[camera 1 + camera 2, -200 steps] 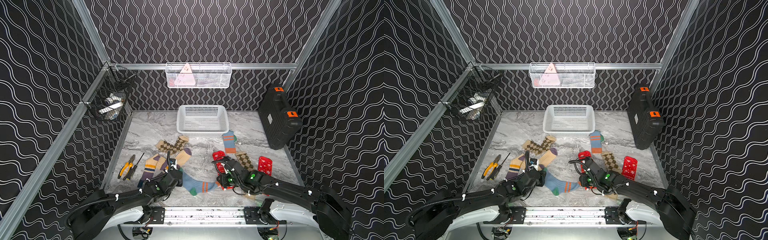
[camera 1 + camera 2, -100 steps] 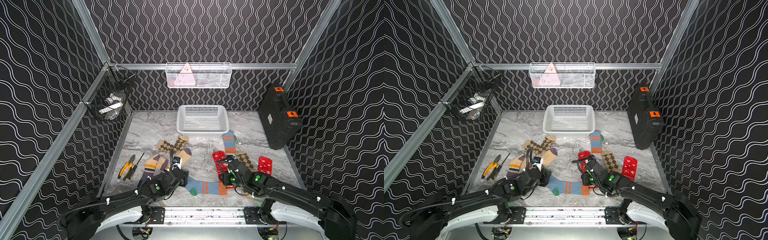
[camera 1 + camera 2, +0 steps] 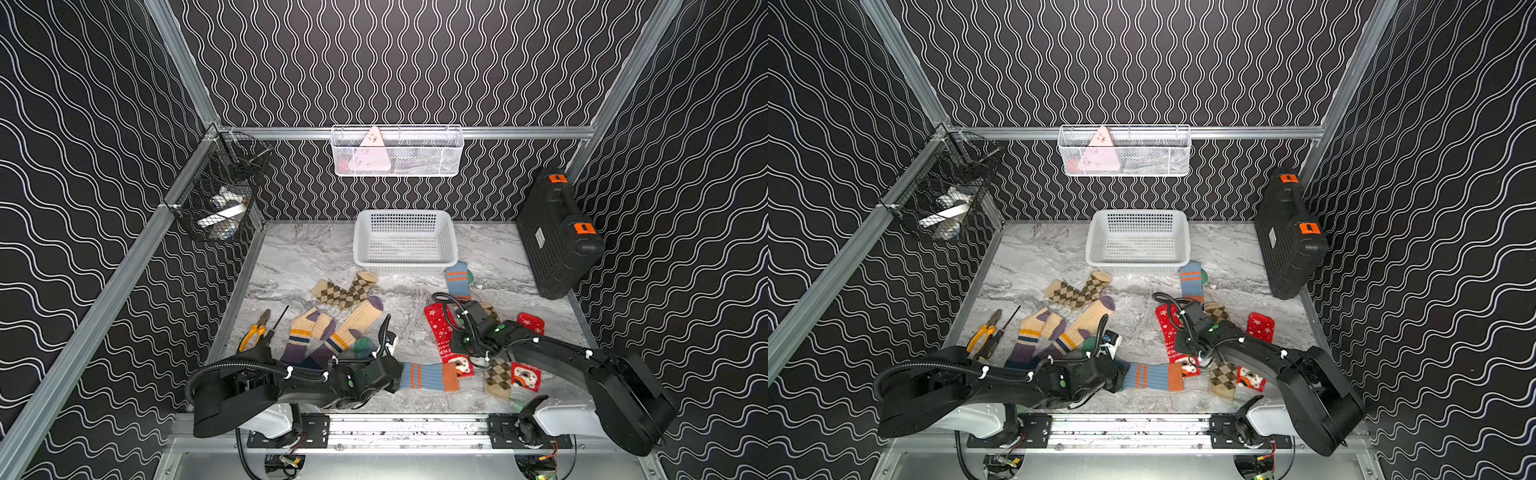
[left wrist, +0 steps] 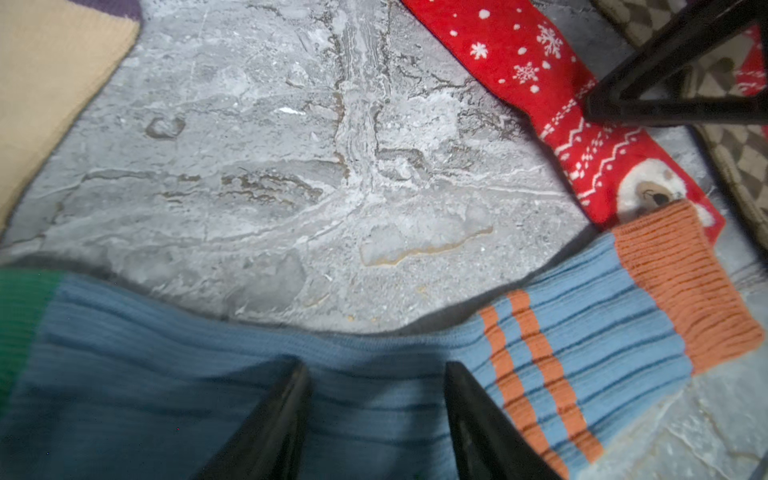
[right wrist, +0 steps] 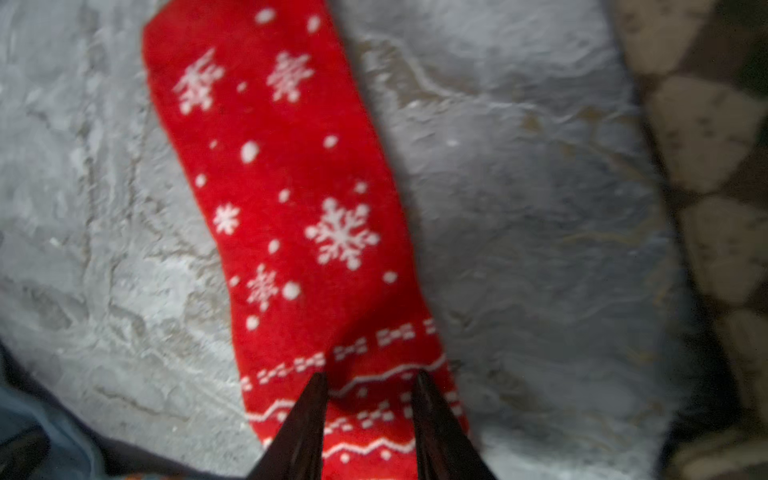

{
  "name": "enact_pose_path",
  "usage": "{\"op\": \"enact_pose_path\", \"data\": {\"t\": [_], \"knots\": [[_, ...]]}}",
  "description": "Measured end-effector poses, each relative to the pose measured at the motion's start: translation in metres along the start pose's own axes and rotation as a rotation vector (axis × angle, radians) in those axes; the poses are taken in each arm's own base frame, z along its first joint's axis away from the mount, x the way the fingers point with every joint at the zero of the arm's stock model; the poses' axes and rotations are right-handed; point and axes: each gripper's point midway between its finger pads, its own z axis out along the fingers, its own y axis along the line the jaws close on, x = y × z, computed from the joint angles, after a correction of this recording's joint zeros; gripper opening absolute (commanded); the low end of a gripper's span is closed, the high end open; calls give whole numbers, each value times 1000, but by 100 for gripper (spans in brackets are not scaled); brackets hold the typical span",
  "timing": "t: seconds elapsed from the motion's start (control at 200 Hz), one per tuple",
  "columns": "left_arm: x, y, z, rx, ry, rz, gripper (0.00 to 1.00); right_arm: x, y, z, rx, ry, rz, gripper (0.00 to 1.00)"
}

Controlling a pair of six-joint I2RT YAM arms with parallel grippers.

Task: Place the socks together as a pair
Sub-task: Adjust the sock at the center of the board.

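A blue sock with orange stripes lies stretched flat near the front edge, and its orange cuff overlaps the animal face of a red Christmas sock. My left gripper hovers open over the blue sock's middle. Over the patterned band of the red sock, my right gripper is open, its tips just above the fabric. The other blue sock lies by the basket. The second red sock runs under my right arm, beside an argyle sock.
Another argyle sock and two cream-purple striped socks lie at centre-left. Pliers and a screwdriver lie by the left wall. A white basket stands at the back, and a black case leans at the right.
The blue sock has been pulled out straight, its cuff now resting on the red sock. The right gripper has left the cuff, moved over the red sock and spread its jaws wider.
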Motion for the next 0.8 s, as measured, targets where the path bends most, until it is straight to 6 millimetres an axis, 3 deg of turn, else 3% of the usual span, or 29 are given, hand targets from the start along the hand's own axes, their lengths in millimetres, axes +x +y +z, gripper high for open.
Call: {"op": "enact_pose_path", "data": {"t": [0.105,0.37,0.545,0.685,0.801], "knots": [[1,6,-5,-2,-14,-19,57,-10,-6,-5,-1,-2,25,38],[1,19,-11,-32,-44,-59,56,-64,-31,-22,36,-90,119,39],[5,24,-17,-21,-60,-103,56,-100,-24,-35,22,-138,111,41],[12,19,-25,15,-68,-134,56,-145,-35,-40,41,-192,162,42],[13,8,-33,51,-85,-144,56,-168,-41,-26,43,-173,198,43]]}}
